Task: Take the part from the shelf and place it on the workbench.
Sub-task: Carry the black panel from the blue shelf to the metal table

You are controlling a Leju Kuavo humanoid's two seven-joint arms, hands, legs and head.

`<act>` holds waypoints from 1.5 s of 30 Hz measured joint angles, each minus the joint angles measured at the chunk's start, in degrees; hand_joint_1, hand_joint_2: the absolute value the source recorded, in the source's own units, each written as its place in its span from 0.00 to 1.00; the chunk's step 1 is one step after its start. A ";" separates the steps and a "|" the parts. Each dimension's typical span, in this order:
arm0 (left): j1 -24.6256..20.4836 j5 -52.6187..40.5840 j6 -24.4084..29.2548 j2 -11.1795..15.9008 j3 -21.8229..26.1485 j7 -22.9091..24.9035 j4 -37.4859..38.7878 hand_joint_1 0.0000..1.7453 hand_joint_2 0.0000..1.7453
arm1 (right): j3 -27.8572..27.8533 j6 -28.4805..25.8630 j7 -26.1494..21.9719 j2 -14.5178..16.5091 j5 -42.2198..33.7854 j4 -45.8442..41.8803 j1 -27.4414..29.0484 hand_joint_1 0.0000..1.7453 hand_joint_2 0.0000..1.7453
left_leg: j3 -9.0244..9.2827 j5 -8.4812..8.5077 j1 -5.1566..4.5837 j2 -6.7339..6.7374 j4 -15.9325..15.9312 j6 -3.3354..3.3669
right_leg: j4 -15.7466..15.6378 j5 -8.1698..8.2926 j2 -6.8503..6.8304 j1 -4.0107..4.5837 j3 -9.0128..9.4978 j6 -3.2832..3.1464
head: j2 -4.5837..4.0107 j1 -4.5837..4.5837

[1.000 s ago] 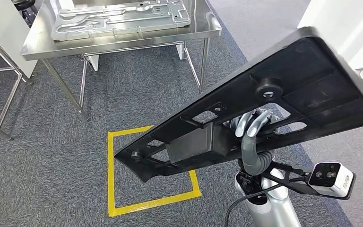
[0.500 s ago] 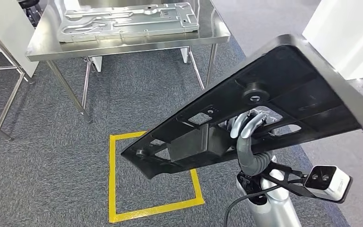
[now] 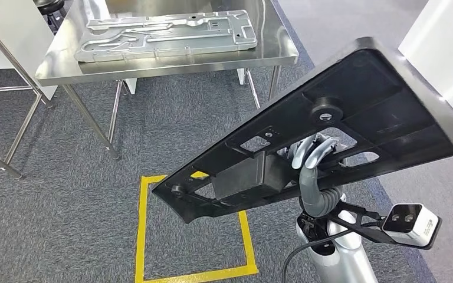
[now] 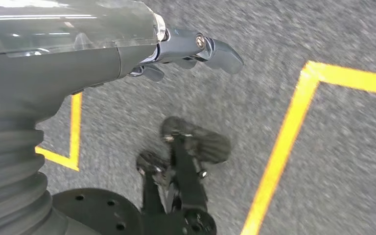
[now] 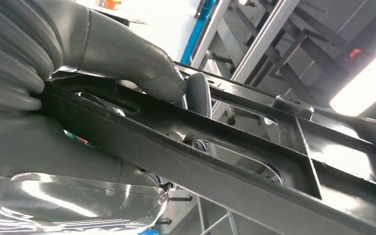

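My right hand [image 3: 314, 154] grips a large, flat black plastic part [image 3: 377, 112] from underneath and holds it tilted, its near end raised to the right. In the right wrist view the thumb [image 5: 127, 54] presses on a rib of the part [image 5: 235, 161] and the fingers reach through an opening. The steel workbench [image 3: 65, 65] stands ahead at upper left. My left hand [image 4: 127, 54] hangs over the carpet, fingers extended, holding nothing.
A silver stamped metal plate [image 3: 165, 32] lies on the workbench. A yellow taped square [image 3: 140, 236] marks the grey carpet in front of it. Legs of another steel table [image 3: 0, 159] stand at far left. A white cabinet [image 3: 448, 47] rises at the right.
The whole picture has shifted: the workbench and yellow square now sit further right and lower, so the camera moved. The black part stays in my right hand's grip.
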 joint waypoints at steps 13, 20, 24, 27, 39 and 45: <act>-0.12 -0.08 -0.01 -0.02 -0.01 -0.23 -0.01 0.00 1.00 | 0.04 -1.09 0.03 -0.20 -0.09 -0.05 -0.50 1.00 1.00 | 6.49 -0.11 0.07 -0.10 -5.11 1.99 | 13.63 -3.42 -0.09 -0.92 -10.95 3.27 | 0.00 0.02; -0.32 -0.07 0.13 -0.12 -0.01 -0.15 -0.01 0.00 1.00 | 0.08 -1.49 0.01 -0.21 0.62 -0.07 -0.23 1.00 1.00 | 9.53 -2.47 0.04 -0.09 -4.69 -0.33 | 0.86 4.97 -0.25 -0.57 -7.05 0.92 | 0.00 0.01; -0.46 -0.01 0.28 -0.24 -0.01 -0.16 0.00 0.00 1.00 | 0.22 -1.45 -0.01 -0.19 0.70 -0.10 -0.11 1.00 1.00 | 4.51 -6.55 0.20 0.18 5.17 -0.90 | 0.47 3.73 -0.39 -0.57 -4.88 -0.20 | 0.00 -0.01; -0.21 0.08 0.40 -0.26 -0.01 -0.11 0.00 0.00 1.00 | 0.49 -1.36 -0.01 -0.19 0.75 0.00 0.11 1.00 1.00 | -1.02 -7.59 0.19 0.18 11.05 -0.86 | 0.48 2.44 -0.32 -0.28 -3.55 -0.40 | 0.00 -0.01; -0.31 -0.15 0.39 -0.26 -0.01 -0.01 -0.01 0.00 1.00 | 0.94 -2.41 -0.02 -0.01 1.19 -0.12 -0.16 1.00 1.00 | 6.36 0.02 -0.40 0.14 -4.93 2.68 | 10.80 -2.38 -0.26 -0.40 -4.82 2.76 | 0.00 0.02; -0.12 -0.18 0.29 -0.32 -0.01 -0.01 0.00 0.00 1.00 | 0.94 -2.49 0.00 -0.01 1.33 -0.11 0.06 1.00 1.00 | 10.51 -3.66 -0.40 -0.15 -5.01 2.31 | 8.18 0.90 -0.33 -0.39 -11.26 2.50 | 0.00 0.02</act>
